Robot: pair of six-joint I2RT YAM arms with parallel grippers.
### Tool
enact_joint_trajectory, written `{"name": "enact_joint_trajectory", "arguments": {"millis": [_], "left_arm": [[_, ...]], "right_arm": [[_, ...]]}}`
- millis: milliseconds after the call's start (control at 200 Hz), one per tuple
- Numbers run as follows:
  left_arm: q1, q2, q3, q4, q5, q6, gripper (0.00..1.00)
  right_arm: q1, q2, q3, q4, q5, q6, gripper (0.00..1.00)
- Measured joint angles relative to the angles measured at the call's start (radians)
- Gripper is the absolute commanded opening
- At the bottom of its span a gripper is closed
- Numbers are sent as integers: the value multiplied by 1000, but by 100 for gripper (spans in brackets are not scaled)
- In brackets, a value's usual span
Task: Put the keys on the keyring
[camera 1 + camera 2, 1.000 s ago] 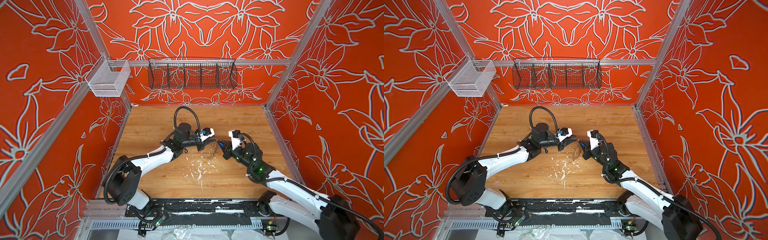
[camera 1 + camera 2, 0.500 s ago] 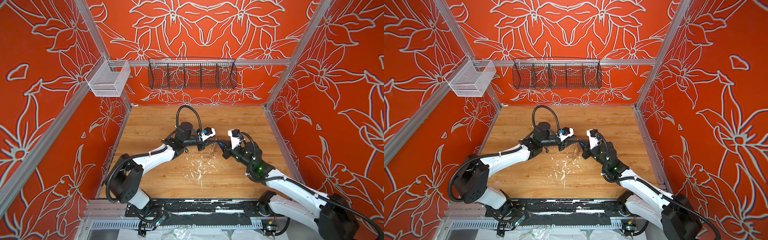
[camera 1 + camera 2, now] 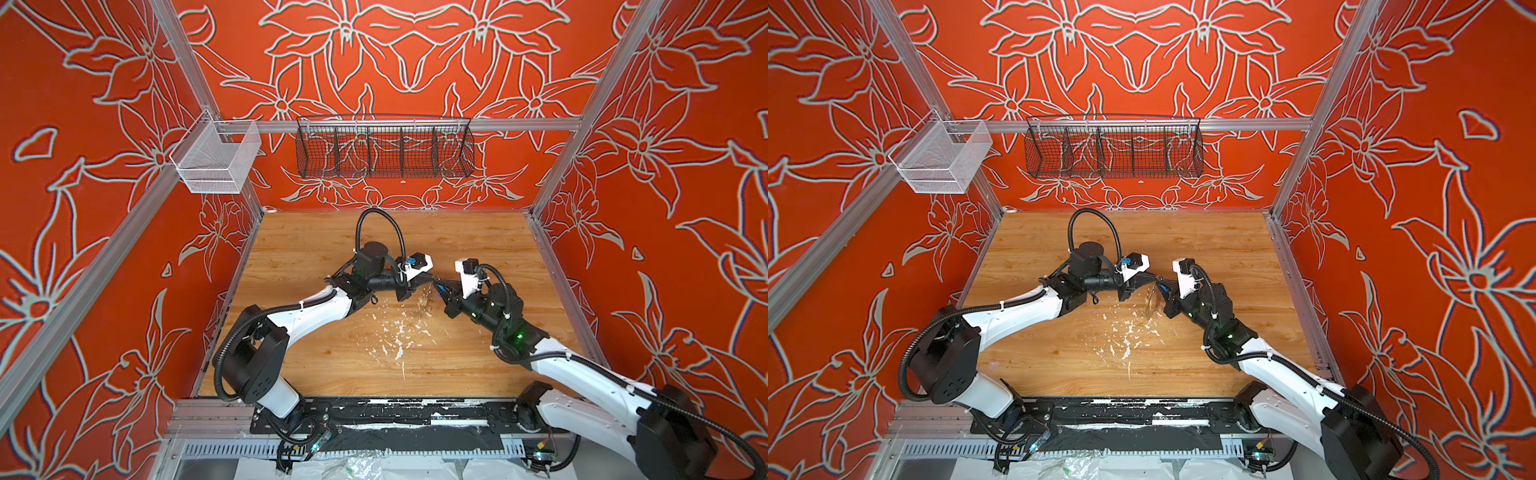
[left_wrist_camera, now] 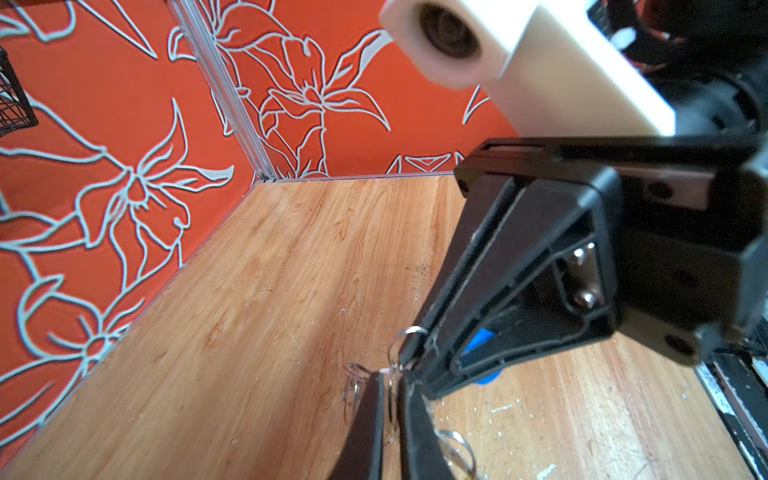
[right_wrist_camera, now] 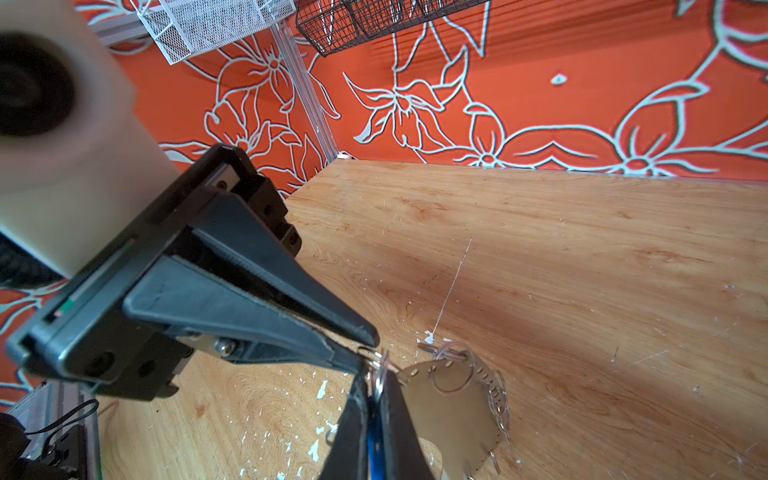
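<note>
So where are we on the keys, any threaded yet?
Done: no key visibly on the keyring. In hand: left gripper pinches one of its wire loops, plate hanging; right gripper clamps the blue-tagged key at that loop. Left: threading it, then the yellow-tagged key, which I cannot spot.
</note>
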Motion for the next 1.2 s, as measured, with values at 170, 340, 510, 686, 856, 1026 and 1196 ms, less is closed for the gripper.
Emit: {"name": "enact_joint_trajectory", "arguments": {"millis": [170, 340, 510, 686, 856, 1026, 1196], "left_arm": [[1, 4, 3, -3, 2, 3, 13], [1, 11, 11, -9, 9, 8, 8], [1, 14, 11, -11, 13, 10, 0], [1, 14, 13, -11, 13, 11, 0], [1, 14, 11, -4, 14, 10, 0], [5, 8, -23, 51, 14, 0, 0], [10, -23, -117, 183, 17, -37, 0]], "right_arm": [[0, 0, 0, 1, -1, 0, 0], [0, 0, 0, 0, 0, 1, 0], [0, 0, 0, 0, 0, 0, 0], [0, 0, 0, 0, 2, 0, 0], [0, -1, 0, 0, 4, 0, 0], [0, -1, -1, 0, 8, 1, 0], [7, -8, -19, 21, 13, 4, 0]]}}
